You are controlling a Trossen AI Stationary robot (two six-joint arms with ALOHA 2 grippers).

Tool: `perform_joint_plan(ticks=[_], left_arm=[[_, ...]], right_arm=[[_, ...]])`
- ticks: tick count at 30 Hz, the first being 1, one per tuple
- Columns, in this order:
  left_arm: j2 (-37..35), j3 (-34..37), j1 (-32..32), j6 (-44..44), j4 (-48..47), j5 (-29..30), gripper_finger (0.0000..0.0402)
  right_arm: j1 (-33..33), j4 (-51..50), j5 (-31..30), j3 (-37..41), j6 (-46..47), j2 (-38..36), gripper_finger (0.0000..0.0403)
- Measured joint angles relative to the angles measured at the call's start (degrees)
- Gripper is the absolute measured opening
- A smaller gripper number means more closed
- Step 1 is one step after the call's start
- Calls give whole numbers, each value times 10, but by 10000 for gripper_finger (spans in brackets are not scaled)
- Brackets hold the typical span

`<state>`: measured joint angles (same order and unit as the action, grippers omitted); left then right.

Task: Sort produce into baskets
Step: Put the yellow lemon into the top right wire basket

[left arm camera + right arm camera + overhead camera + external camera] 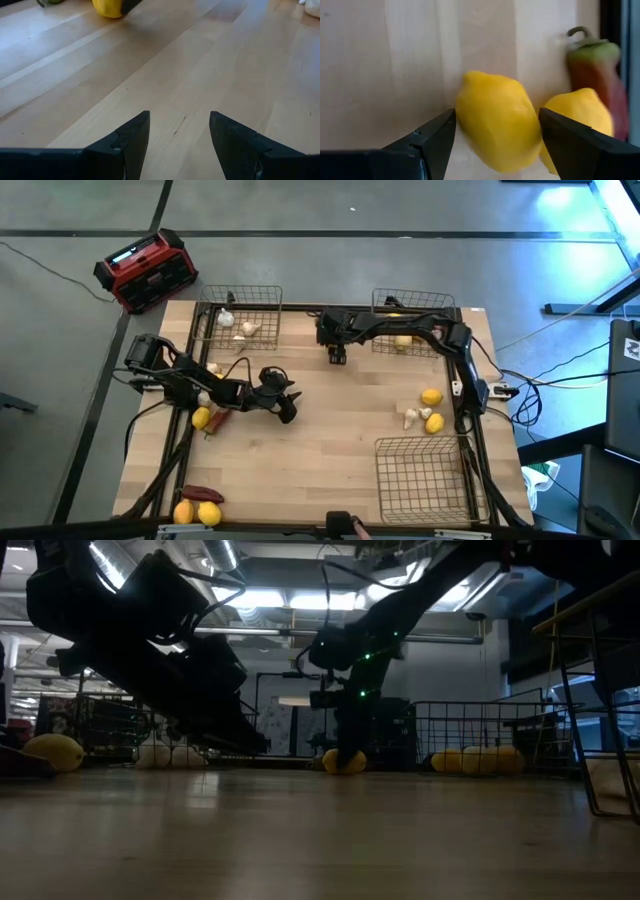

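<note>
Table [330, 460]: pale wood planks, with loose produce at both sides.
Right gripper [497, 112]: fingers part open, holding nothing; a lemon lies on the table ahead of them. In the high view the right gripper [337, 355] sits near the back middle of the table, between the two back baskets. The low view shows it down at table level.
Beside that lemon: second lemon [580, 115] just next to it, and a red pepper [595, 70] with a green stem end beyond. Which pieces these are in the high view cannot be told.
Left gripper [180, 115]: fingers apart over bare wood, nothing between them. In the high view the left gripper [288, 410] is left of the table's centre.
Under the left arm: yellow lemon [201, 417] touching a dark red pepper [220, 418].
Back-left basket [240, 288]: holds three garlic bulbs [248, 329].
Back-right basket [415, 298]: one yellow fruit [403, 340] shows beneath the right arm.
Front-right basket [425, 475]: wire mesh, at the table's front right.
Right-side cluster: two lemons [431, 397] and two whitish bulbs [412, 417], near each other.
Front-left corner: long red pepper [197, 495] just beside a pair of yellow fruits [209, 513].
Off the table: red and black box [147, 270] on the floor past the back-left corner.
</note>
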<state>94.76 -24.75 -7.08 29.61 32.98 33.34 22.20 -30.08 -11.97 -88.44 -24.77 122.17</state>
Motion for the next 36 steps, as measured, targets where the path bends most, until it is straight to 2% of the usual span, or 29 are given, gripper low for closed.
perform_joint_plan(ticks=[14, 25, 32, 36], left_arm=[[0, 0, 0, 0, -9, 4, 202], [0, 0, 0, 4, -10, 4, 202], [0, 0, 0, 6, -10, 4, 202], [0, 0, 0, 13, -10, 4, 202]], right_arm=[[0, -9, 25, -1, 10, 11, 277], [-1, -17, 45, -1, 34, 8, 183], [-4, -43, 76, 1, 57, -6, 183], [-15, -47, 75, 1, 62, -41, 181]])
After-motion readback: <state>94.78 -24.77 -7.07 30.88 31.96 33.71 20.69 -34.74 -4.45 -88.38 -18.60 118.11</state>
